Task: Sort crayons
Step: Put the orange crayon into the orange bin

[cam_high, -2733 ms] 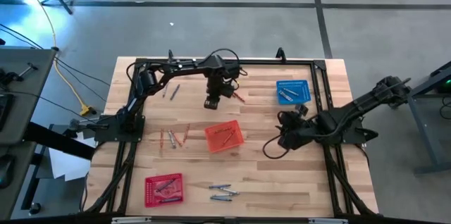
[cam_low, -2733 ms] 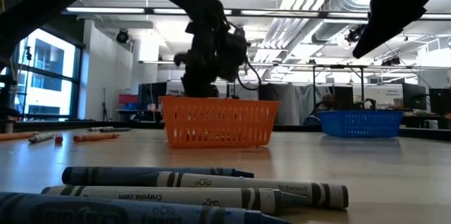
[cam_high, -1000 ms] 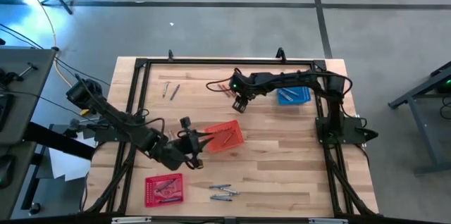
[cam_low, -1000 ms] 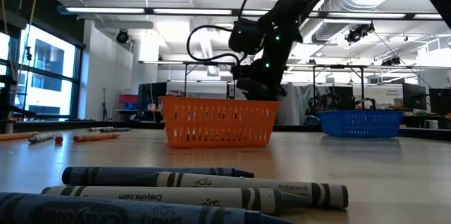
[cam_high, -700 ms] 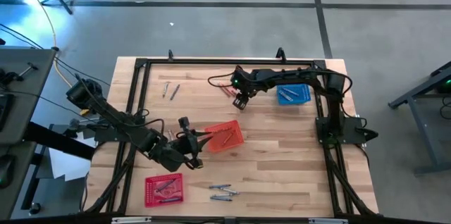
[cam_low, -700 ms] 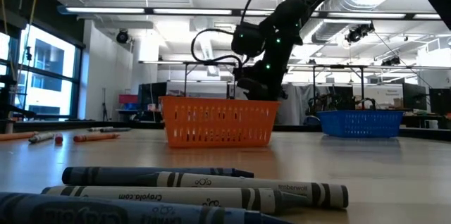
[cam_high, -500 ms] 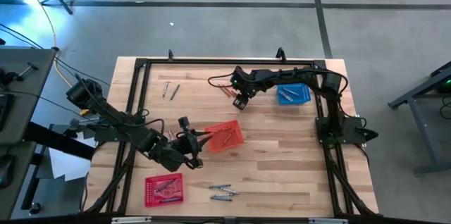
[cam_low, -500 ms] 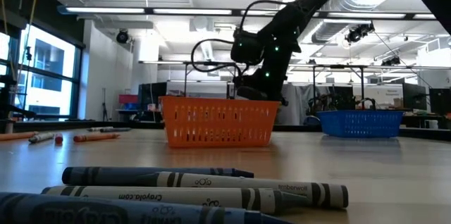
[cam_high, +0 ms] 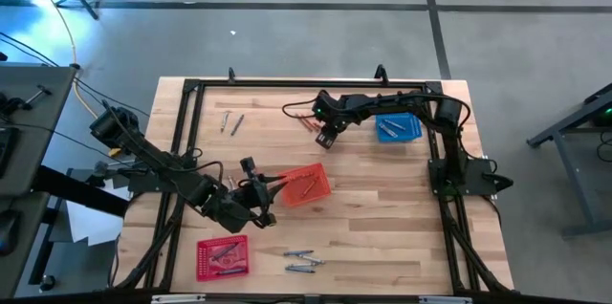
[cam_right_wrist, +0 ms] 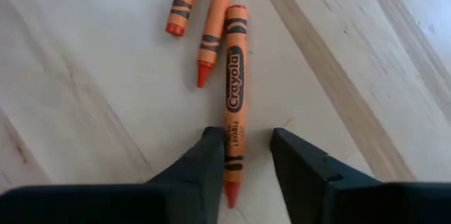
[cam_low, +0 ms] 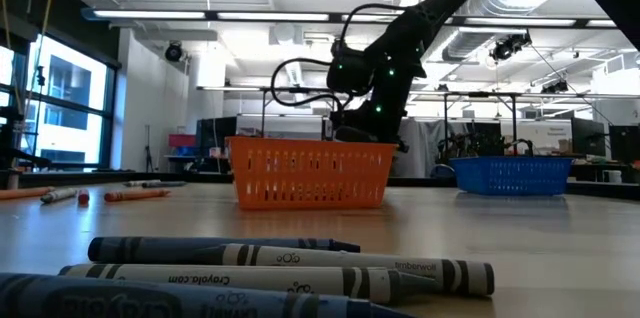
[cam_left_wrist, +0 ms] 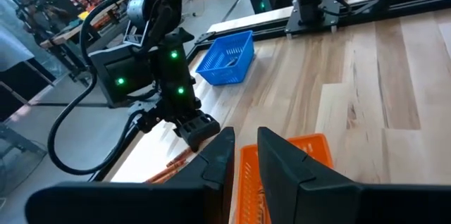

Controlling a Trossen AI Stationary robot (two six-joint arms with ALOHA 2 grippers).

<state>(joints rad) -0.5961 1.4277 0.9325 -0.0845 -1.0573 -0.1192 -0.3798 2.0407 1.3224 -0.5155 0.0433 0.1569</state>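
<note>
Bare wood lies open across the counter (cam_high: 382, 237) middle and its right half; a black frame runs along the edges. Three baskets stand apart: blue basket (cam_high: 397, 125) near the far right, orange basket (cam_high: 304, 184) centre, red basket (cam_high: 222, 256) near the front edge. The right gripper (cam_right_wrist: 243, 155) is low at the far side, fingers apart astride one of three orange crayons (cam_right_wrist: 234, 90), not clamped. The left gripper (cam_left_wrist: 243, 155) hangs at the orange basket's rim, fingers narrowly parted, holding nothing visible. Two crayons lie far left, several blue crayons (cam_low: 280, 273) at the front.
</note>
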